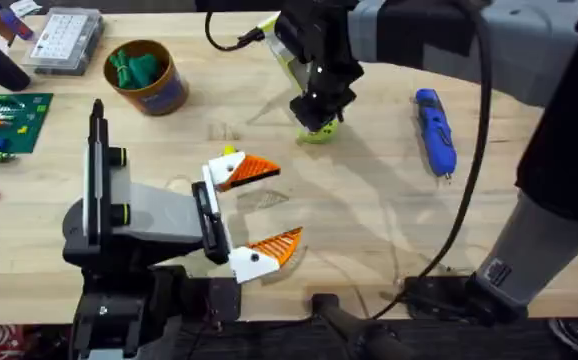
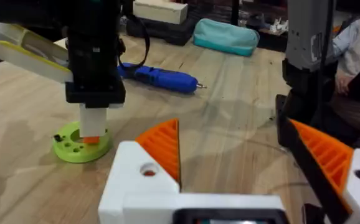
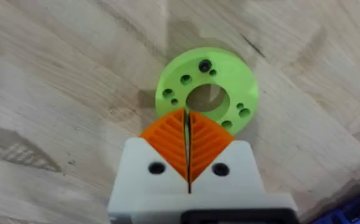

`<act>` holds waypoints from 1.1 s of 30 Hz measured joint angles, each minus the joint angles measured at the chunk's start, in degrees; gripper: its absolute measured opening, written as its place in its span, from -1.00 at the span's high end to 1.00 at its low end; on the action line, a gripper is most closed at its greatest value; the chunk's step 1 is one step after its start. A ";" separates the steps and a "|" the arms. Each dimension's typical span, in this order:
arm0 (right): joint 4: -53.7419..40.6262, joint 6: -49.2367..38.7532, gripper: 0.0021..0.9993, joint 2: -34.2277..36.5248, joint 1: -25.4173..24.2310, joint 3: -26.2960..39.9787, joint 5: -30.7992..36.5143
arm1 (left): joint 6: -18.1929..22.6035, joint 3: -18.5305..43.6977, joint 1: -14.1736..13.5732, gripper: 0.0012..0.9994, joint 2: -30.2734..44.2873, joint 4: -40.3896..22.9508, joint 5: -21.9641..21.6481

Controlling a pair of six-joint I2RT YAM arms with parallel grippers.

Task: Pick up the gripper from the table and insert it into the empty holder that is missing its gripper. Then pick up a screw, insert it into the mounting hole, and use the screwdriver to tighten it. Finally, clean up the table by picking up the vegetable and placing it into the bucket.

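A lime-green round disc (image 3: 230,71) with a centre hole and several small holes lies on the table (image 1: 369,220). My right gripper (image 3: 187,115) stands shut right above its rim, orange pads pressed together; I cannot tell whether anything is pinched between them. The same gripper (image 2: 91,132) touches the disc (image 2: 74,149) in the left wrist view. My left gripper (image 1: 287,202) rests open and empty nearer the front edge. The blue screwdriver (image 1: 435,130) lies to the right of the disc. The bucket (image 1: 159,92) at the back left holds a green vegetable (image 1: 134,68). No screw or holder is identifiable.
A clear compartment box (image 1: 64,40) sits at the back left corner, and a green circuit board (image 1: 4,122) lies at the left edge. The right arm's cable (image 1: 469,200) trails across the right side of the table. A teal pouch (image 2: 227,36) lies beyond the table.
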 joint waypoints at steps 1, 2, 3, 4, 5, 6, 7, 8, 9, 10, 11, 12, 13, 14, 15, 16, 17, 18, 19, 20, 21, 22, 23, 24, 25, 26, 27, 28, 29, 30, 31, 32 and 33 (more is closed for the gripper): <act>0.01 0.00 0.98 0.00 0.00 0.00 0.00 | 0.01 0.00 0.00 -0.98 0.00 0.00 0.00; 0.02 0.00 0.98 0.00 0.00 0.00 0.00 | 0.01 0.00 0.00 -0.98 0.00 -0.01 0.00; 0.02 0.00 0.98 0.00 0.00 0.00 0.00 | 0.00 0.00 0.00 -0.98 0.00 -0.01 0.00; 0.01 0.00 0.98 0.00 0.00 0.00 0.00 | 0.01 0.00 0.00 -0.98 0.00 0.00 0.00; 0.00 0.00 0.98 0.00 0.00 0.00 0.00 | 0.01 0.00 0.00 -0.98 0.01 -0.01 0.00; -0.04 0.07 0.92 0.00 0.00 0.00 0.00 | 0.00 0.00 0.00 -0.98 0.01 -0.01 0.00; -0.20 0.06 0.71 0.00 -0.01 0.00 -0.04 | 0.00 0.00 0.00 -0.98 0.00 0.00 0.00; -0.39 0.02 0.41 0.00 -0.02 0.00 -0.04 | 0.00 0.00 0.00 -0.98 0.00 0.00 0.00; -0.55 0.02 0.12 0.00 -0.02 0.00 -0.03 | 0.00 0.00 0.00 -0.98 0.00 0.00 0.00; -0.74 0.02 -0.18 0.00 -0.02 0.00 -0.04 | 0.00 0.00 0.00 -0.98 0.00 0.00 0.00; -0.97 0.02 -0.45 0.00 -0.02 0.00 -0.04 | 0.00 0.00 0.00 -0.98 0.00 0.00 0.00; -1.25 -0.10 -0.63 0.00 -0.02 0.00 -0.04 | 0.00 0.00 0.00 -0.98 0.00 0.00 0.00; -1.53 -0.20 -0.71 0.00 -0.02 0.00 -0.04 | 0.00 0.00 0.00 -0.98 0.00 -0.01 0.00; -1.72 -0.20 -0.73 0.00 -0.02 0.00 -0.03 | 0.00 0.00 0.00 -0.98 0.01 -0.02 0.00; -1.89 -0.20 -0.75 0.00 -0.02 0.00 -0.03 | 0.00 0.00 0.00 -0.98 0.01 -0.01 0.00; -2.06 -0.20 -0.79 0.00 -0.02 0.00 -0.04 | 0.00 0.00 0.00 -0.98 0.00 0.00 0.00; -2.17 -0.17 -0.83 0.00 -0.02 0.01 -0.03 | 0.00 0.00 0.00 -0.98 0.00 0.00 0.00; -2.31 -0.19 -0.91 0.00 -0.02 0.11 -0.02 | 0.00 0.00 0.00 -0.98 0.00 0.00 0.00; -2.43 -0.23 -0.97 0.00 -0.02 0.28 -0.02 | 0.00 0.00 0.00 -0.98 0.00 0.00 0.00; -2.50 -0.23 -0.99 0.00 -0.02 0.61 -0.02 | 0.01 0.00 0.00 -0.98 0.00 0.00 0.00; -2.42 -0.22 -0.99 0.00 -0.02 1.11 -0.02 | 0.01 0.00 0.00 -0.98 0.00 0.00 0.00; -2.14 -0.22 -0.99 0.00 -0.02 1.66 -0.02 | 0.00 0.00 0.00 -0.98 0.00 -0.01 0.00; -1.58 -0.22 -0.99 0.00 -0.02 2.23 -0.03 | 0.00 0.00 0.00 -0.98 0.00 -0.01 0.00; -0.79 -0.22 -0.99 0.00 -0.02 2.73 -0.04 | 0.00 0.00 0.00 -0.98 0.00 0.00 0.00; 0.14 -0.22 -1.00 0.00 -0.02 3.07 -0.03 | 0.01 0.00 0.00 -0.98 0.00 0.00 0.00; 1.13 -0.22 -1.00 0.00 -0.02 3.27 -0.02 | 0.01 0.00 0.00 -0.98 0.00 0.00 0.00; 1.96 -0.22 -1.00 0.00 -0.02 3.37 -0.02 | 0.00 0.00 0.00 -0.98 0.00 -0.01 0.00; 2.67 -0.22 -0.99 0.00 -0.02 3.40 -0.02 | 0.00 0.00 0.00 -0.98 0.00 -0.02 0.00; 3.40 -0.22 -0.99 0.00 -0.02 3.41 -0.02 | 0.00 0.00 0.00 -0.98 0.00 -0.01 0.00; 3.99 -0.22 -0.99 0.00 -0.02 3.41 -0.02 | 0.00 0.00 0.00 -0.98 0.01 0.00 0.00; 4.46 -0.22 -0.99 -0.01 -0.02 3.41 -0.02 | 0.00 0.00 0.00 -0.98 0.01 0.00 0.00; 4.90 -0.22 -0.99 -0.01 -0.02 3.41 -0.02 | 0.01 0.00 0.00 -0.98 0.00 -0.01 0.00; 5.19 -0.22 -0.99 0.00 -0.02 3.41 -0.02 | 0.01 0.00 0.00 -0.98 0.00 -0.01 0.00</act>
